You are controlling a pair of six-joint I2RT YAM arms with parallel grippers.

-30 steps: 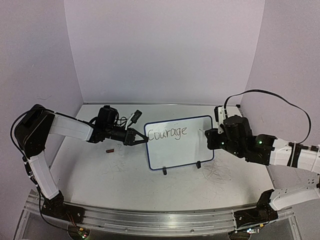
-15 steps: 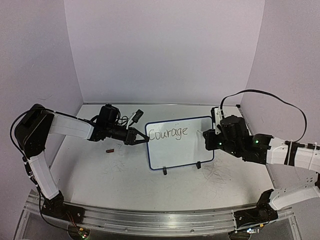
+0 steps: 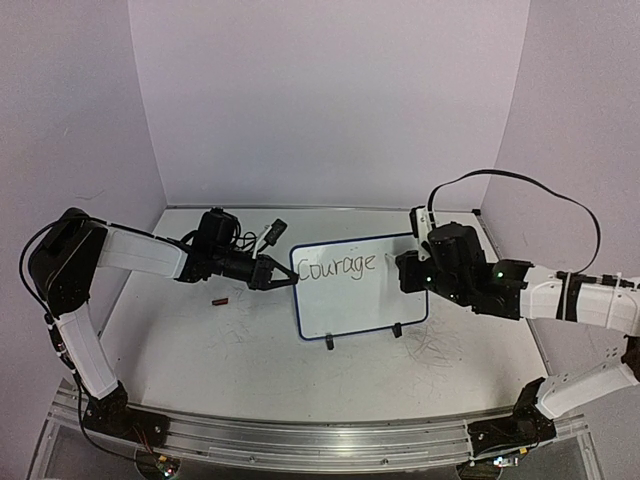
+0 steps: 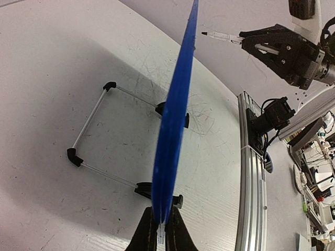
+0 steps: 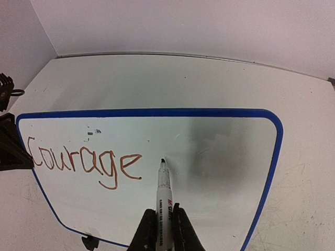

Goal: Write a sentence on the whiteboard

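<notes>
One whiteboard [image 3: 360,290]: small, blue-framed, standing near-upright on two black feet around the middle of the surface [image 3: 200,340], with its writing face toward the arms. A thin wire stand [image 4: 94,141] props it from behind. Judged light, thin and stiff. The face looks smooth and probably slippery, and the item is likely to slide or tip back under pen pressure. Best hold is the frame edge, clear of the writing area.

One left end effector [image 4: 162,230]: jaws pinched narrow on the board's left frame edge, bracing it.

One right end effector [image 5: 163,222]: jaws closed on a marker [image 5: 164,191], gripped low on the barrel with the tip pointing forward. The tip sits just right of the last written letter, at or very near the board face; contact cannot be confirmed.

One sentence [image 5: 84,163], incomplete: the single word "Courage" in reddish-brown ink at the board's upper left. The rest of the face is blank, so more words are judged yet to come.

One small brown piece [image 3: 220,300]: lying on the surface left of the board and apart from it. Identity unclear.
</notes>
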